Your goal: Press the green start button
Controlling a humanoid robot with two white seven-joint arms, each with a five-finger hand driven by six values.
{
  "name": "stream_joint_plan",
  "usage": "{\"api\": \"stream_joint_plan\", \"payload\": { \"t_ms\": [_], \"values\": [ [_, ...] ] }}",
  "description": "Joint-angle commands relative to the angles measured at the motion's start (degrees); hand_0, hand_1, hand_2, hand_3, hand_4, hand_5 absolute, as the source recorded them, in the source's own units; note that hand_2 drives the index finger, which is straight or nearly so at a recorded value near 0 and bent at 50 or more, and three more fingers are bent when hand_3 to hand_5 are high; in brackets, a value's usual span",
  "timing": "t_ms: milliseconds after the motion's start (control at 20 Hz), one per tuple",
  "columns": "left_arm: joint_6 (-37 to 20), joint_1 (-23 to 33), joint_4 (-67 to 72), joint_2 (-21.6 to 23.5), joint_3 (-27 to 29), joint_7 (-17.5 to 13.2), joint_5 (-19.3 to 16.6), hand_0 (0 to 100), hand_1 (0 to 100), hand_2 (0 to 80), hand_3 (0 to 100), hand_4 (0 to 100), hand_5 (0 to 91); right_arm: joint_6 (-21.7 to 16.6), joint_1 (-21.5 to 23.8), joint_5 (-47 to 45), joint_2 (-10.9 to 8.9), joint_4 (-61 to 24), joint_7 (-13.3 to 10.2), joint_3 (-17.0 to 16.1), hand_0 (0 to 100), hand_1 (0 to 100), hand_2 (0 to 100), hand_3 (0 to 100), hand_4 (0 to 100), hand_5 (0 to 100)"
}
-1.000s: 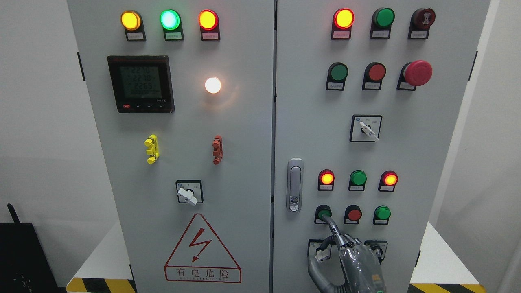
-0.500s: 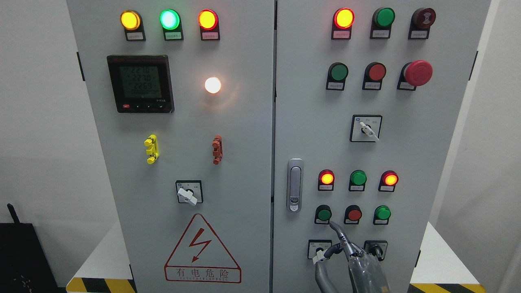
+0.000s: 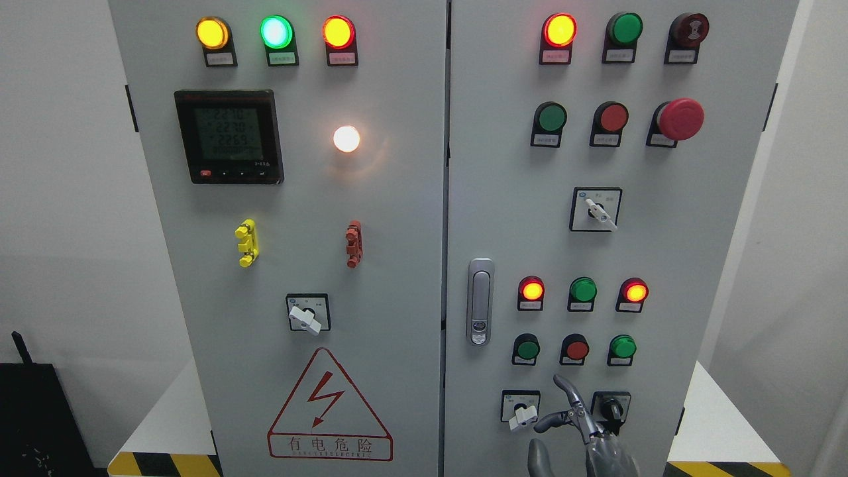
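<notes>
Matt grey painted metal cabinet (image 3: 397,218)

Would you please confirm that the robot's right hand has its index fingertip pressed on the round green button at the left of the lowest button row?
Not quite: in the head view the right hand is below the round green button, its fingertip touching nothing.

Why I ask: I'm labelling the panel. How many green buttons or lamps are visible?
6. Left door: lit lamp in top row. Right door: top row, second row's left, lower lamp row's middle, bottom button row's left button and right button. Right hand may hide others.
</notes>
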Motion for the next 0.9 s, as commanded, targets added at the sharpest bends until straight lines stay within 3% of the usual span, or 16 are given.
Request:
{"api": "stream_joint_plan", "payload": {
  "t_ms": [0, 100, 200, 350, 450, 600, 850],
  "values": [
    [-0.02, -0.01, 0.00, 0.00, 0.00, 0.00, 0.00, 12, 56, 0.0, 0, 0, 0.0, 0.56, 2.97, -7.96, -0.02, -4.86, 0.04, 2.90, 74, 31, 0, 37, 34, 19],
    [-0.02, -0.01, 0.00, 0.00, 0.00, 0.00, 0.00, 12, 56, 0.0, 0, 0, 0.0, 1.79, 3.84, -11.20, -0.10, -5.12, 0.30, 3.08, 72, 28, 0, 28, 24, 11],
    [-0.02, -0.01, 0.00, 0.00, 0.00, 0.00, 0.00, 12, 56, 0.0, 0, 0, 0.0, 2.15, 5.25, -14.20, -0.10, -6.17, 2.13, 3.69, 68, 25, 0, 21, 16, 3],
    [-0.02, -0.01, 0.00, 0.00, 0.00, 0.00, 0.00, 12, 56, 0.0, 0, 0, 0.0, 3.29, 6.57, -16.40, -0.28, -6.97, 2.58, 4.48, 63, 22, 0, 15, 10, 0],
    [-0.02, -0.01, 0.00, 0.00, 0.00, 0.00, 0.00, 12, 56, 0.0, 0, 0, 0.0, 3.38, 6.66, -17.98, -0.28, -7.06, 2.58, 4.48, 51, 21, 0, 10, 2, 0],
    [-0.02, -0.01, 0.00, 0.00, 0.00, 0.00, 0.00, 12, 56, 0.0, 0, 0, 0.0, 3.38, 6.75, -18.96, -0.28, -7.06, 2.67, 4.74, 42, 19, 0, 5, 0, 0],
    [-0.02, -0.01, 0.00, 0.00, 0.00, 0.00, 0.00, 12, 56, 0.0, 0, 0, 0.0, 3.47, 7.27, -21.85, -0.28, -7.06, 2.67, 5.45, 37, 17, 0, 0, 0, 0]
  ]
}}
